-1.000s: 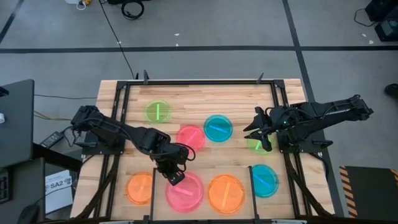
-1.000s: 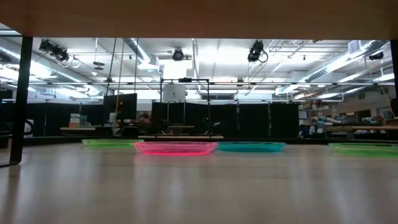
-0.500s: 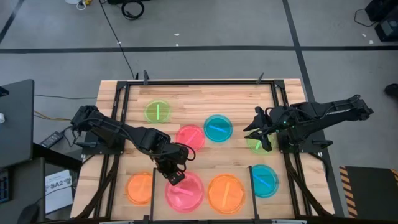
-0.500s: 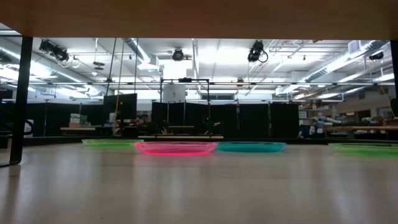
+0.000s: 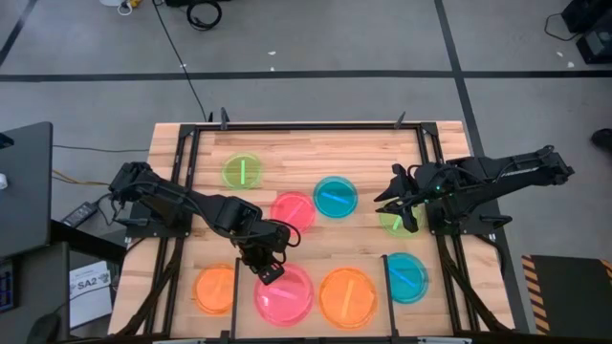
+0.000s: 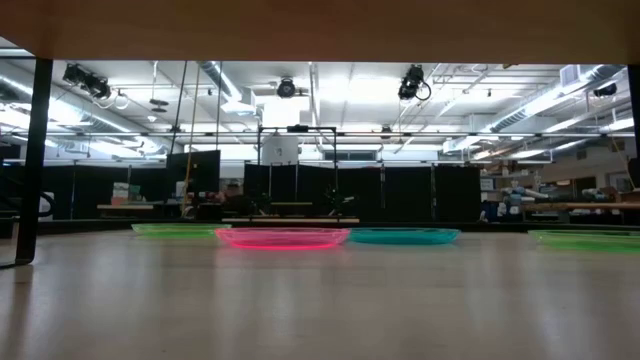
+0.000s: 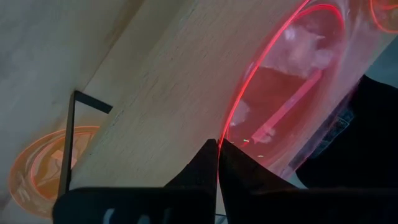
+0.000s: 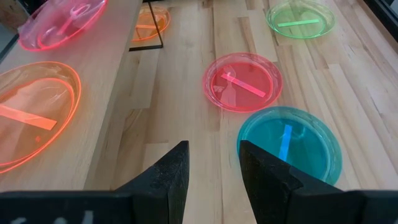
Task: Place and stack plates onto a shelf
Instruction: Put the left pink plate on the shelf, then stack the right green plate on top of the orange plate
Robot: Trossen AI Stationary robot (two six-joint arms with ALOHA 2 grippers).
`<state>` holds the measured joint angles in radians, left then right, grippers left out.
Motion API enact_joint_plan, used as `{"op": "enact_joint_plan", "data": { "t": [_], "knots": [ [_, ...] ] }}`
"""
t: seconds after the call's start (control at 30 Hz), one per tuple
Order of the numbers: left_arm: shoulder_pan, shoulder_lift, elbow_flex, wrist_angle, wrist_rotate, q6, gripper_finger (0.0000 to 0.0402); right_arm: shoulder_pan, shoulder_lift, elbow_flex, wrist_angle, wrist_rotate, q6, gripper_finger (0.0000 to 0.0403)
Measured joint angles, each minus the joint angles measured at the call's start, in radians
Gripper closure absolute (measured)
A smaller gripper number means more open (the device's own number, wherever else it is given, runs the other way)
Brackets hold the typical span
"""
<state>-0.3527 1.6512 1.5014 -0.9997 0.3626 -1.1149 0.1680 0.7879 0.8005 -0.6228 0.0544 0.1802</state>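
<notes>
Jaws of the left gripper pinch the rim of the large pink plate at the table's near edge, likely to let go of it. Right gripper hovers, jaws parted, small green plate just beneath them.

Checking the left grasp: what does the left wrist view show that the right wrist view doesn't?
Left wrist only: the left gripper shut on the rim of the large pink plate. Right wrist only: the open right gripper, small pink plate, cyan plate, green plate. Both: the large pink plate and an orange plate beside a black rod.
</notes>
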Motion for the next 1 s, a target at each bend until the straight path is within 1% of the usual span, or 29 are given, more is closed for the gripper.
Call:
{"op": "enact_joint_plan", "data": {
  "t": [0.27, 0.6, 0.87, 1.0],
  "knots": [
    [0.0, 0.0, 0.0, 0.0, 0.0, 0.0, 0.0384, 0.0, 0.0, 0.0, 0.0, 0.0, 0.0, 0.0255],
    [0.0, -0.002, 0.0, 0.0, 0.0, 0.001, 0.0333, 0.0, 0.0, 0.0, 0.0, 0.0, 0.0, 0.0255],
    [0.0, -0.002, 0.0, 0.0, -0.001, 0.001, 0.0306, 0.0, 0.0, 0.0, 0.0, 0.0, 0.0, 0.0255],
    [0.0, -0.002, 0.0, 0.0, -0.019, 0.009, 0.0299, 0.0, 0.0, 0.0, 0.0, 0.0, 0.0, 0.0255]
  ]
}}
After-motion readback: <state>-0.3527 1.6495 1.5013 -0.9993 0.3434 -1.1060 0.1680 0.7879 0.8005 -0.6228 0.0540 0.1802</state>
